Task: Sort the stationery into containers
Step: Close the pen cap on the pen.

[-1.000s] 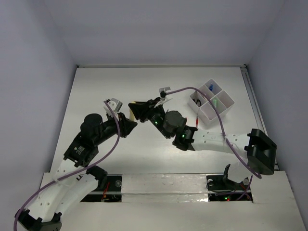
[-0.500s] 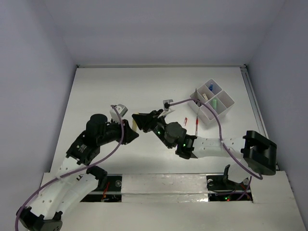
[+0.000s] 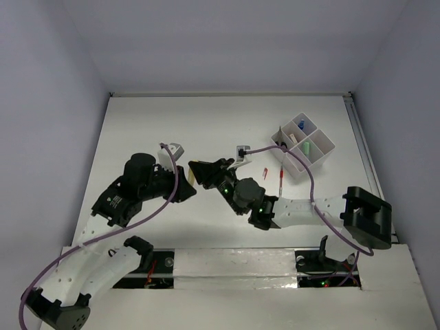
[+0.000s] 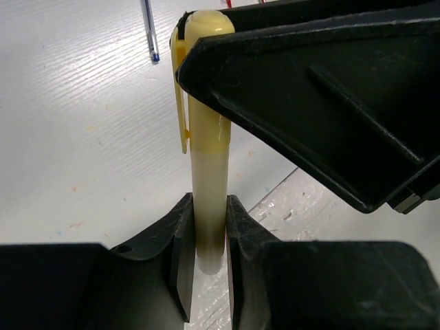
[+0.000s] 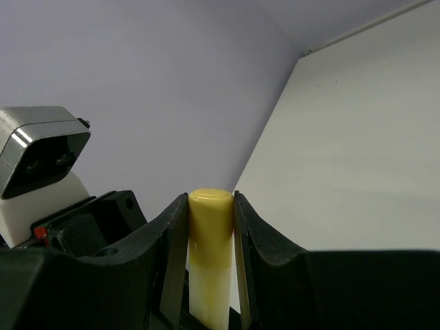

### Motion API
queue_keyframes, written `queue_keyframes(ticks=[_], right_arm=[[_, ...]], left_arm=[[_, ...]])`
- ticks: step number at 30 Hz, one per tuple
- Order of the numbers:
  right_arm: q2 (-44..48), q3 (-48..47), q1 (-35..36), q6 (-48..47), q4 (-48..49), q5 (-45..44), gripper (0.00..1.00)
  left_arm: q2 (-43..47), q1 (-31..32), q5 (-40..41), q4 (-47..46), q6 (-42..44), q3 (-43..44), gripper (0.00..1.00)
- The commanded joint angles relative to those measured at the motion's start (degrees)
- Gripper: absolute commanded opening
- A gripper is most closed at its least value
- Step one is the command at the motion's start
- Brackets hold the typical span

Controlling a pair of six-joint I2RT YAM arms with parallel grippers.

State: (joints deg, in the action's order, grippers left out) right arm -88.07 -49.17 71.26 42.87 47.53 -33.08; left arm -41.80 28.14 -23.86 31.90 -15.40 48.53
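1. the yellow highlighter [image 4: 206, 151] is held off the counter [image 3: 172, 124] between the two arms, near the middle of the scene, a little left of centre.
2. the left jaws pinch its pale barrel end. the two pads press on either side of the barrel.
3. the right jaws pinch the other end, closed on the yellow cap [image 5: 210, 206]. in the left wrist view the clip side of the cap shows just beside the black right finger [image 4: 330, 96].
4. the white organizer tray [image 3: 297, 165] sits at the far right of the counter, well apart from the highlighter. a blue item [image 3: 303, 125] stands in its far compartment, and a green marker [image 3: 308, 146] in the next one nearer.
5. a red pen [image 3: 282, 177] lies on the counter just beside the tray's near-left wall, with a small red piece [image 3: 265, 172] to its left.
6. a blue pen [image 4: 150, 27] lies on the counter beyond the highlighter.
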Motion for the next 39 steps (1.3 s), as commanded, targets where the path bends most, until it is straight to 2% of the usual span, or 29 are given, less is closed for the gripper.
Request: queue_keyframes(ticks=[1,6,10,18,26,30,31,33,34,36,37,39], right_arm=[[-3.2,5.7,11.3,1.9,-17.8,13.7,0.0],[-3.1,6.9,13.3,3.2,-18.7,13.0,0.0],[0.2,9.0,13.3,3.4,-18.3,11.5,0.0],[8.9,5.5,12.1,-3.8,-24.7,4.4,0.0],[13.4,0.9,6.3,-8.1,-27.5,6.4,0.0],[15.2,0.6,4.0,-9.0,-26.9,11.0,0.0],[15.6,0.0,4.0,-9.2,-27.9,10.9,0.02],[17.6,0.4,4.0,-9.4,-27.9,10.0,0.15],[18.5,1.2,4.0,-9.5,-28.0,9.7,0.28],[20.3,1.3,3.4,-10.9,-29.2,9.2,0.36],[22.3,1.2,3.4,-11.9,-30.4,10.0,0.43],[24.5,0.1,2.5,-15.1,-32.6,14.4,0.51]], left_arm=[[0.1,-2.3,12.7,-32.2,-0.6,10.3,0.0],[-1.1,-2.3,13.1,-32.0,-0.1,11.7,0.0],[-1.3,-2.3,10.1,-32.5,-0.9,9.5,0.0],[0.0,-2.3,4.7,-32.2,-2.2,2.4,0.0],[0.7,-2.3,2.6,-32.3,-2.0,-0.9,0.0],[1.1,-2.3,-0.4,-33.1,-2.6,-2.2,0.0],[1.4,-2.3,-1.1,-33.2,-2.7,-2.5,0.0],[2.4,-2.3,-0.6,-32.9,-2.5,-3.1,0.0],[2.8,-2.3,-0.2,-32.5,-2.4,-3.3,0.0],[3.4,-2.3,0.7,-32.1,-1.7,-3.4,0.0],[3.6,-2.3,0.4,-32.0,-1.4,-3.4,0.0],[3.5,-2.3,-1.3,-30.7,-0.8,-3.6,0.0]])
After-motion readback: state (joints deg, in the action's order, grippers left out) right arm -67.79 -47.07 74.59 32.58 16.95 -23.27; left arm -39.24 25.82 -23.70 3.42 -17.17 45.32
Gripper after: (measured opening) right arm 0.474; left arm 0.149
